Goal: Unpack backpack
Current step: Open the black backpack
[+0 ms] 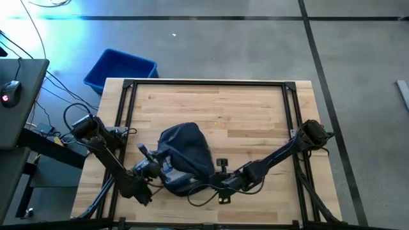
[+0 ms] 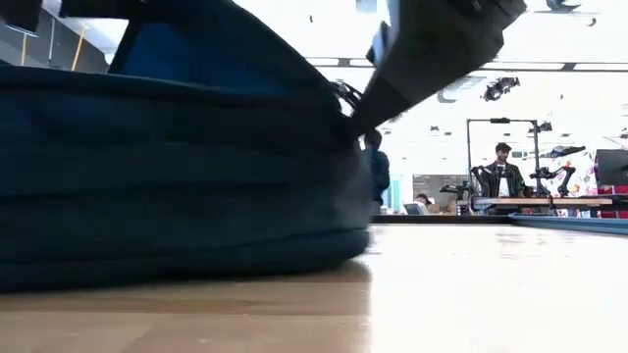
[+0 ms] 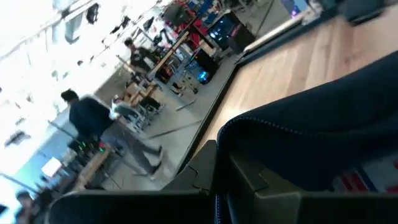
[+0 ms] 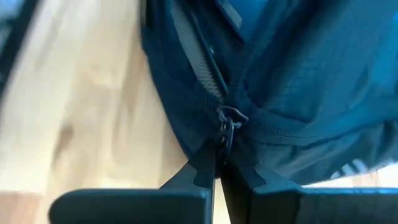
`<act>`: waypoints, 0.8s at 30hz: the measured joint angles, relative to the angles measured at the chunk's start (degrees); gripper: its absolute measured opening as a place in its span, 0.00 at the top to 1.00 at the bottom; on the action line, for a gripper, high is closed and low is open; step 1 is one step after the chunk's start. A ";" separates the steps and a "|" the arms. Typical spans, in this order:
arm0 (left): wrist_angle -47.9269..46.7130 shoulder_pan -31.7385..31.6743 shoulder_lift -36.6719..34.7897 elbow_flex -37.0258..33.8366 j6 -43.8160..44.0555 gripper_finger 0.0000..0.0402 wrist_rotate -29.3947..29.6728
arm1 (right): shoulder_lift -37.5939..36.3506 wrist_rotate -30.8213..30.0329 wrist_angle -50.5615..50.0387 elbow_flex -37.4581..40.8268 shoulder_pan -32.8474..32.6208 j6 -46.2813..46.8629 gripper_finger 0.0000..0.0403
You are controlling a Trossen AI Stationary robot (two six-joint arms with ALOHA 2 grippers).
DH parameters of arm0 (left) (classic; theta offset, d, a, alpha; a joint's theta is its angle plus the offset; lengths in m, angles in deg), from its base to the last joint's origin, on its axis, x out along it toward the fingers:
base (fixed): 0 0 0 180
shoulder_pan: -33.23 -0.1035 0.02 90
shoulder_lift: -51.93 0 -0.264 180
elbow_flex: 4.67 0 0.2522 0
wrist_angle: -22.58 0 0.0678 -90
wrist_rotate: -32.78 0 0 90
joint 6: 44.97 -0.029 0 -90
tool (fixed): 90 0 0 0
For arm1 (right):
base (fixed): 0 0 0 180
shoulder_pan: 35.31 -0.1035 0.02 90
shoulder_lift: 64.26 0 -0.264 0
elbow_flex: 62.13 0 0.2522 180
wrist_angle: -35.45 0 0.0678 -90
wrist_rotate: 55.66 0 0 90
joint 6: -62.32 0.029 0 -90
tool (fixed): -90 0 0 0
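No text, label, brand, number or sign could be read in any of the four views. The dark navy soft fabric backpack (image 1: 185,153) carried a small pale patch on its side facing the left arm, but its marks were too small to make out from above. In the left wrist view a red and white patch (image 3: 356,182) showed at its edge, blurred beyond reading.

Your backpack (image 1: 184,155) lies on the table (image 1: 243,112) near its front edge, between your two grippers: left gripper (image 1: 151,168) touching its left side, right gripper (image 1: 216,181) at its right. A bin (image 1: 119,69) sits off the table's back-left corner.
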 joint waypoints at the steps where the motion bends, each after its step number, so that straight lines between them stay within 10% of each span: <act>1: 0.20 -0.01 -0.33 -0.80 0.84 0.99 -0.02 | 0.00 0.03 1.09 0.00 0.16 -0.10 1.00; 13: 4.54 8.29 -1.84 9.72 -11.47 0.67 -15.23 | 0.07 -2.76 0.56 0.04 1.35 3.21 1.00; 21: 39.08 5.49 -1.39 10.62 -46.11 0.60 -15.14 | 0.07 -3.53 0.87 0.04 1.35 3.18 1.00; 24: 52.15 1.89 -1.34 10.57 -59.29 0.60 -23.79 | 0.07 -4.40 1.00 0.04 1.35 3.16 1.00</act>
